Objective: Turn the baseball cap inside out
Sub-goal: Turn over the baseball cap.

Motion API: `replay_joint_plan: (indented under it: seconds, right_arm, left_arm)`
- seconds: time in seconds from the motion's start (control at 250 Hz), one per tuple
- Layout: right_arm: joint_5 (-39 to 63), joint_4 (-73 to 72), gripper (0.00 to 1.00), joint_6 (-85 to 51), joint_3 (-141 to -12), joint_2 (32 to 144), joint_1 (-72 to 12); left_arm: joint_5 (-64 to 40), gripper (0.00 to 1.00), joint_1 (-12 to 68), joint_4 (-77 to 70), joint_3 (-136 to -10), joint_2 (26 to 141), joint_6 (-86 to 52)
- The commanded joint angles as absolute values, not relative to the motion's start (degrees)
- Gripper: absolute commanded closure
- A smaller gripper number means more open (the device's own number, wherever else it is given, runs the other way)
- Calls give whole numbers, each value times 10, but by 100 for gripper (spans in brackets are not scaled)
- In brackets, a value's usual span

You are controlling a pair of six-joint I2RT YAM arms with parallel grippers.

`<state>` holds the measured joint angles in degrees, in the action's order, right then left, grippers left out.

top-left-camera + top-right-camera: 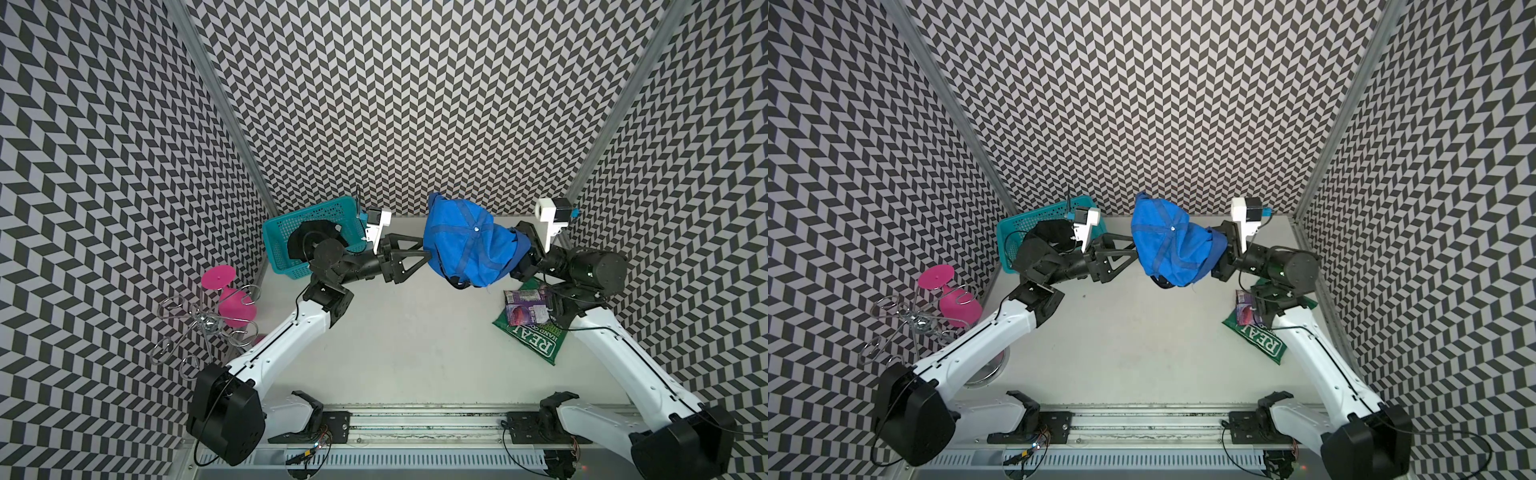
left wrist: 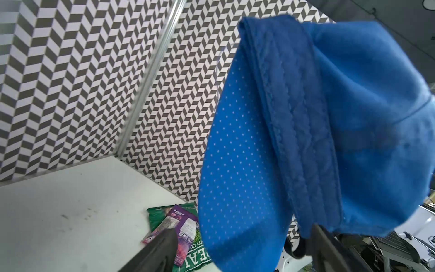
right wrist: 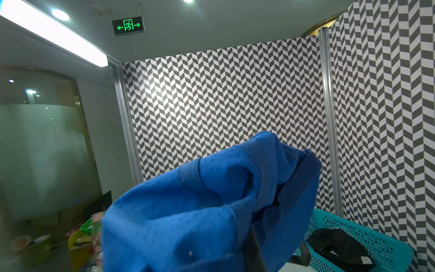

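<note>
The blue cap (image 1: 465, 245) hangs in the air over the far middle of the table (image 1: 415, 332), stretched between your two arms and touching nothing below it. Darker blue strips run outward from a small metal dot on its crown. A dark loop sags from its near edge, too small to identify.

Your right gripper (image 1: 521, 254) is buried in the cap's right side, so neither top view shows its fingertips. In the right wrist view the bunched fabric covers most of the fingers (image 3: 253, 247), and the jaws are clamped tight on the cloth.

Your left gripper (image 1: 422, 250) meets the cap's left edge, where the fabric swallows its tips. The left wrist view settles it: the two fingers (image 2: 162, 247) stand wide apart, with the cap's dotted panel and stitched inner band hanging between them. You cannot tell from any view whether either finger touches the cloth.

At the far left, the left arm crosses the teal basket (image 1: 276, 245) and hides part of the black fabric item (image 1: 318, 232) inside it. What that item is stays unclear. A pink glass (image 1: 235, 309) lies beside a wire rack (image 1: 199, 328) at the left wall, both partly off the table's edge.

To the right, the right arm covers part of a green bag (image 1: 536, 340) and the purple packet (image 1: 524, 306) lying on it, so the bag's lettering is cut off.
</note>
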<state>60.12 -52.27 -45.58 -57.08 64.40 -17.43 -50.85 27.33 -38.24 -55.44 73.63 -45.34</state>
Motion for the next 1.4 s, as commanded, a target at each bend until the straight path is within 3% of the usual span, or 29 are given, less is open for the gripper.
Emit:
replay_joint_plan:
  seconds: [0.0,0.509,0.717,0.909,1.05,1.11,1.166,1.198,1.294,1.398]
  right_arm:
    - [613,-537,100,-463,-592,630,-190]
    - [653,-507,100,-457,-598,634,-196]
    - [617,-426,100,-383,-581,632,-193]
    - [569,-458,97,-416,-556,645,-176]
    - [548,-395,78,-380,-556,664,-169]
    - [528,-353,57,-356,-551,666,-161]
    - [504,-324,31,-348,-543,666,-149]
    - [492,-309,22,-347,-538,664,-139]
    - [425,-254,12,-321,-513,643,-115]
    - [243,-160,7,-264,-480,614,-113]
  left_arm:
    - [-526,17,273,-446,-579,759,-481]
    - [-605,36,277,-635,-619,805,-584]
    - [-601,54,277,-726,-607,796,-617]
    - [-573,71,276,-756,-570,777,-622]
    - [-542,91,270,-738,-553,761,-604]
    - [-512,100,266,-687,-548,747,-566]
    - [-462,100,264,-582,-547,725,-496]
    - [-425,100,265,-512,-549,710,-446]
    - [-259,100,268,-314,-560,672,-337]
    - [-147,100,267,-211,-574,655,-297]
